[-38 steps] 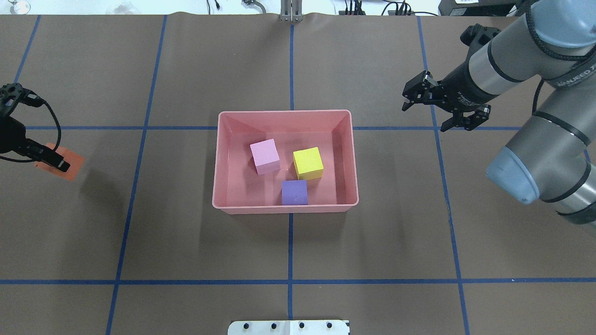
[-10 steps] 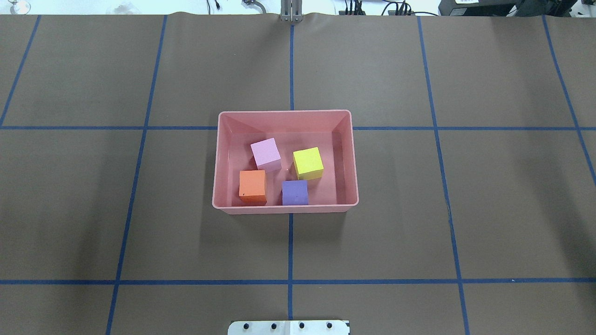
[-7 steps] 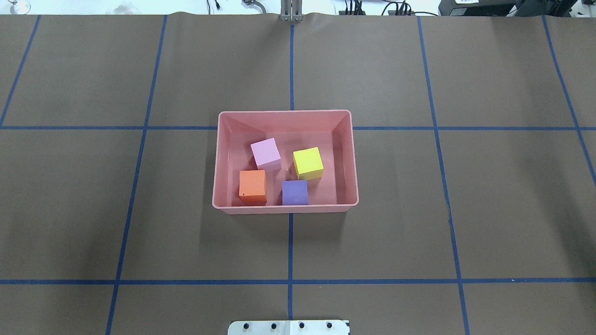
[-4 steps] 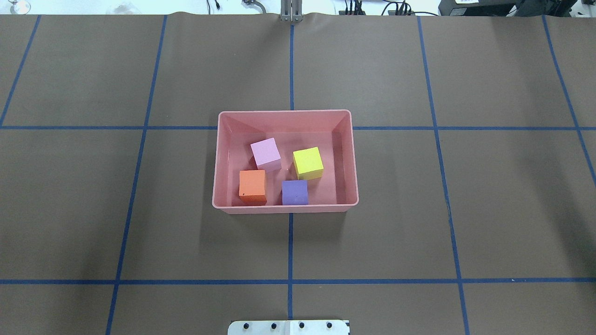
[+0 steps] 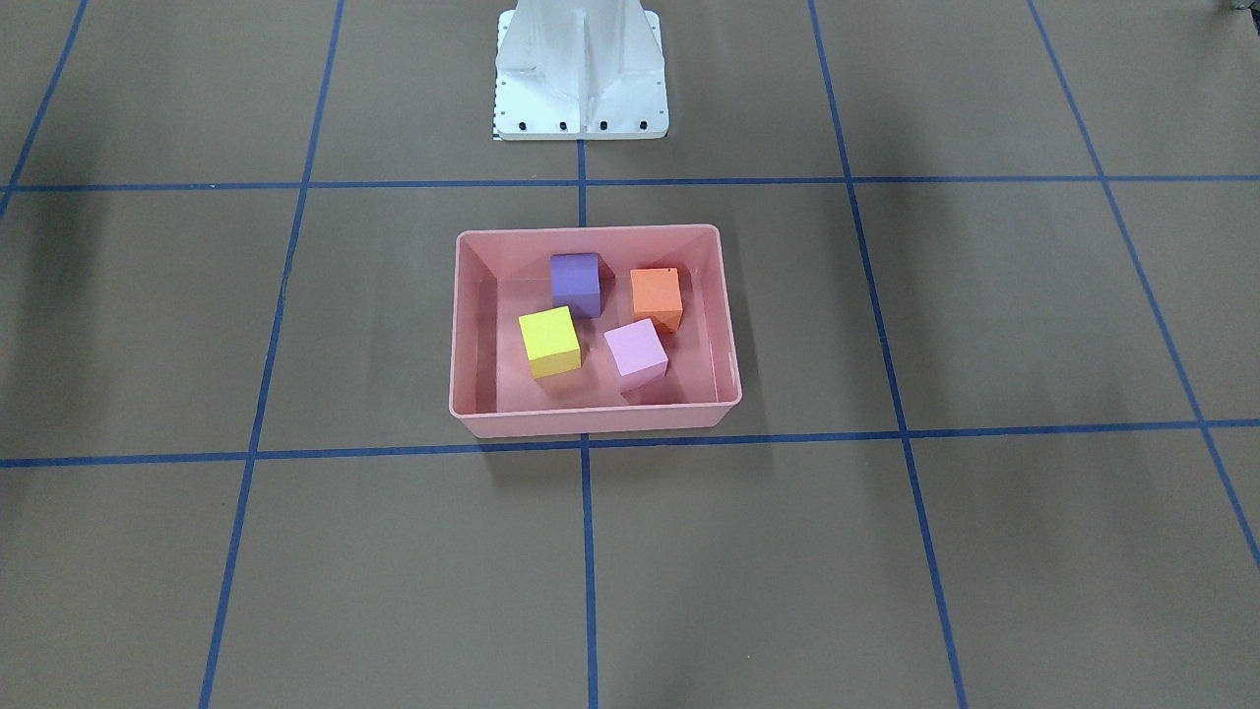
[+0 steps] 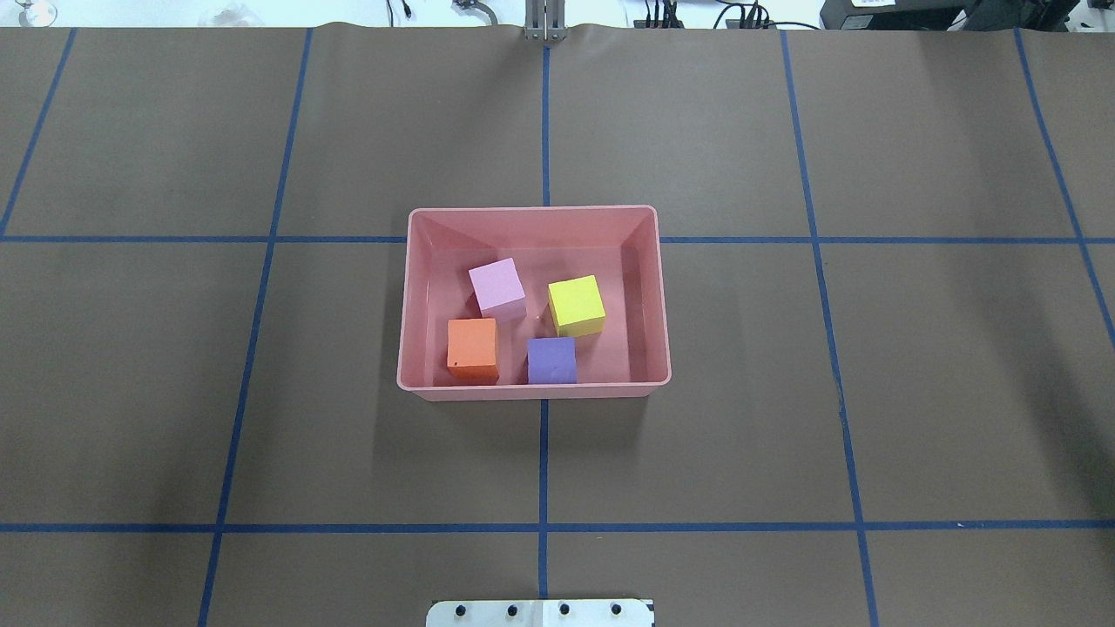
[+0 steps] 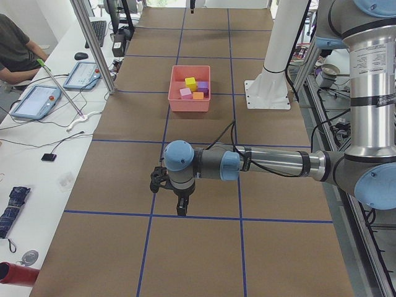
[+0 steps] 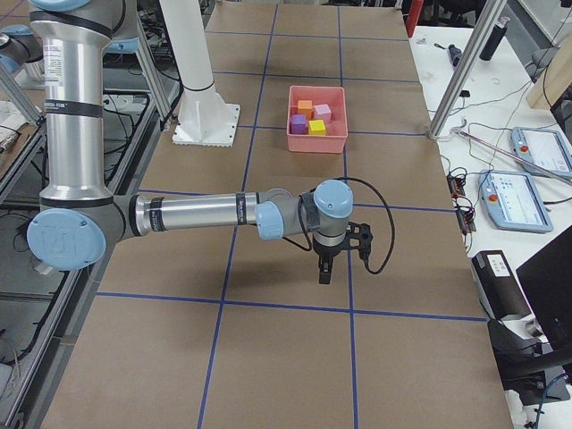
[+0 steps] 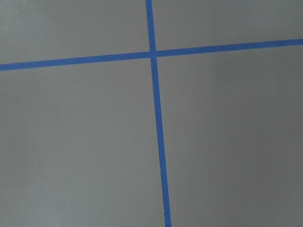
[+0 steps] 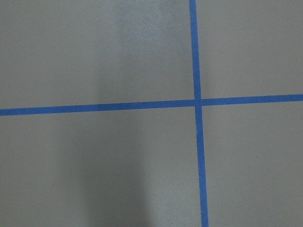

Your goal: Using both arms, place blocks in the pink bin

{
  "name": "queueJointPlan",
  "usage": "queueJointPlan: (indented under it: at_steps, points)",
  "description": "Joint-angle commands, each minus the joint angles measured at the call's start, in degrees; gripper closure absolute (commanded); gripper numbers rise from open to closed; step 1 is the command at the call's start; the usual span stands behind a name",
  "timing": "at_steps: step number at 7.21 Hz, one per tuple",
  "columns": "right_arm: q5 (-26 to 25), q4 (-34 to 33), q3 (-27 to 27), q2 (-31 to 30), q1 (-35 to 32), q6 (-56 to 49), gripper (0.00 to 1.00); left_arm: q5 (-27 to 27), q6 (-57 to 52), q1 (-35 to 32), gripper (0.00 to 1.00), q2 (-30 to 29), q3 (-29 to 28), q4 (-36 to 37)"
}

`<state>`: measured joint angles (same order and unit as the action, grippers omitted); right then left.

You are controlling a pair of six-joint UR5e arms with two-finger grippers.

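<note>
The pink bin (image 6: 403, 348) sits at the table's middle, also in the front view (image 5: 591, 232). Inside it lie the pale pink block (image 6: 497, 288), the yellow block (image 6: 576, 304), the orange block (image 6: 472, 344) and the purple block (image 6: 551, 360), all apart from each other. My left gripper (image 7: 179, 207) shows only in the left side view, pointing down over bare table far from the bin. My right gripper (image 8: 323, 273) shows in the right side view and at the top edge of the left side view, likewise far from the bin. Both are open. Both wrist views show only the brown mat and blue tape.
The white pedestal base (image 5: 581, 79) stands on the robot's side of the bin. Blue tape lines grid the brown mat. A side desk with tablets (image 7: 37, 102) and a seated person (image 7: 15, 49) runs along the far edge.
Since 5.3 s ago the orange block has come to lie in the bin, and both arms have left the overhead view. Over the last 1.4 s nothing has moved.
</note>
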<state>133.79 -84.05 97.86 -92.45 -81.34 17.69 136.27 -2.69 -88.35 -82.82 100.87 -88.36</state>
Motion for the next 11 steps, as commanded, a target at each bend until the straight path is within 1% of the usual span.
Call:
queueJointPlan:
  at_steps: [1, 2, 4, 6, 7, 8, 10, 11]
  points:
    - [2.0, -0.4, 0.6, -0.8, 0.0, 0.0, 0.0, 0.0, 4.2, 0.1, 0.0, -0.2, -0.3, 0.0]
    - [1.9, -0.4, 0.2, -1.0, 0.0, -0.2, 0.0, 0.0, 7.5, 0.3, 0.0, -0.8, -0.1, -0.1]
    - [2.0, 0.2, 0.5, -2.3, -0.1, -0.4, 0.0, -0.1, 6.9, 0.2, 0.0, -1.1, -0.3, -0.1]
    - [2.1, 0.6, 0.4, -3.2, -0.3, -0.4, 0.0, -2.6, -1.6, 0.1, 0.0, -1.1, -0.9, 0.0]
    - [2.1, 0.7, 0.7, -4.3, -1.3, -0.5, 0.0, -2.2, -1.5, 0.1, 0.0, -0.6, -1.7, -0.2]
    - [2.1, 0.6, 1.7, -5.2, -1.5, -0.6, 0.0, -2.0, -1.1, 0.1, 0.0, -1.8, -3.9, -0.2]
    - [2.1, 0.7, 2.3, -5.4, -1.6, -0.6, 0.0, -1.9, -0.9, 0.1, 0.0, -1.8, -3.7, -0.3]
    - [2.0, 0.8, 2.3, -5.1, -1.6, -0.6, 0.0, -2.1, -1.2, -0.2, 0.0, -0.5, -2.5, -0.7]
